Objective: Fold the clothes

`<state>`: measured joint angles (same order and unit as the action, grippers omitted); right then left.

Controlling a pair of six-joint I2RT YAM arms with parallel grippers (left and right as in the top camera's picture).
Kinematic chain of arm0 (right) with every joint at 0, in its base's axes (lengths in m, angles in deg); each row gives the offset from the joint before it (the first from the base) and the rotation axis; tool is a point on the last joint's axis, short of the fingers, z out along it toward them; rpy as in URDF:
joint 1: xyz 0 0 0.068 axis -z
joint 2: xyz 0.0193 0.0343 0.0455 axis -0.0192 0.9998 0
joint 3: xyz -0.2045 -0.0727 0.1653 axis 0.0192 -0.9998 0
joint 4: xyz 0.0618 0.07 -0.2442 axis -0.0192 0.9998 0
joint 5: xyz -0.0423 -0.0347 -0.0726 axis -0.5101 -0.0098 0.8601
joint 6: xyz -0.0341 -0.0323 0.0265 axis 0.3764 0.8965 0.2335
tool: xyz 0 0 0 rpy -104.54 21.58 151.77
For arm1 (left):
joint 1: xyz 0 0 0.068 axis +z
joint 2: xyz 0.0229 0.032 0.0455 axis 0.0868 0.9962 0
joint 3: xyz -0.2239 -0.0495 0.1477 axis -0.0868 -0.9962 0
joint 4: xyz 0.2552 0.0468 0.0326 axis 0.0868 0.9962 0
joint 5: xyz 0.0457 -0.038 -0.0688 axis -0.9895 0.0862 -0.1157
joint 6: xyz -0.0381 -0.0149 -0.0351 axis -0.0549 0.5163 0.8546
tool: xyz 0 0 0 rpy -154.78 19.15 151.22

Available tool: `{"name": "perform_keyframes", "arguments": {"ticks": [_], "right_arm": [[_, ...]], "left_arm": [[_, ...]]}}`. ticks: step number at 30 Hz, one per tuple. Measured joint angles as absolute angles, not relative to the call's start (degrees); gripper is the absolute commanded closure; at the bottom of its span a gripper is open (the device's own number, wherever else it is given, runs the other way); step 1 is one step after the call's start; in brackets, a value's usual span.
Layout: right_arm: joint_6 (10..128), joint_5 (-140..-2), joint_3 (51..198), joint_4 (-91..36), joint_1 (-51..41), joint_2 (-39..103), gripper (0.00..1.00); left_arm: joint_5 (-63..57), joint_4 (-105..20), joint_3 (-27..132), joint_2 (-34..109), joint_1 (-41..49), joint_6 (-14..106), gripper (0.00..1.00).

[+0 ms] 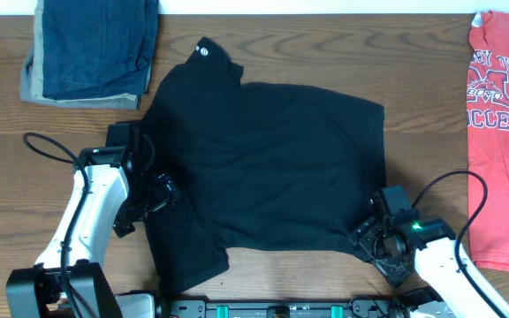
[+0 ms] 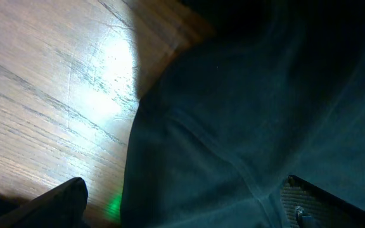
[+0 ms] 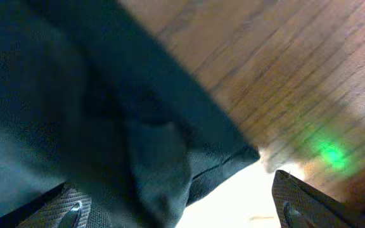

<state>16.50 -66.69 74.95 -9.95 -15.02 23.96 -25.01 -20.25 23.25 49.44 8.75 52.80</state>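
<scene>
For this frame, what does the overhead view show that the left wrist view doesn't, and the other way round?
Overhead only: the whole black shirt with its white logo, the denim stack, the red T-shirt, and the right gripper at the shirt's corner. Left wrist only: a seam up close, between the wide-open fingers of the left gripper. Both: black fabric on the wooden table.

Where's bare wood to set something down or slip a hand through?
Free: the table between black shirt and red T-shirt; also below the denim stack. Crowded: the near edge, left gripper and right gripper at the shirt's edges.
</scene>
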Motion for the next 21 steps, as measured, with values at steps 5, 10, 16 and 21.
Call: {"name": "perform_keyframes", "arguments": {"ticks": [5,10,16,21], "right_arm": [[16.4,-66.7,73.9,-10.8,-14.1,24.7,0.12],[16.0,-66.6,74.2,-11.9,-14.1,25.7,0.3],[15.7,-66.7,75.0,-14.2,-14.1,27.3,0.66],[15.0,-67.4,75.1,-14.9,-12.8,27.5,0.86]], "left_arm": [[-25.0,-20.3,23.2,49.4,8.8,52.8,0.02],[-25.0,-20.3,23.2,49.4,8.8,52.8,0.02],[-25.0,-20.3,23.2,49.4,8.8,52.8,0.02],[-25.0,-20.3,23.2,49.4,8.8,52.8,0.02]]}}
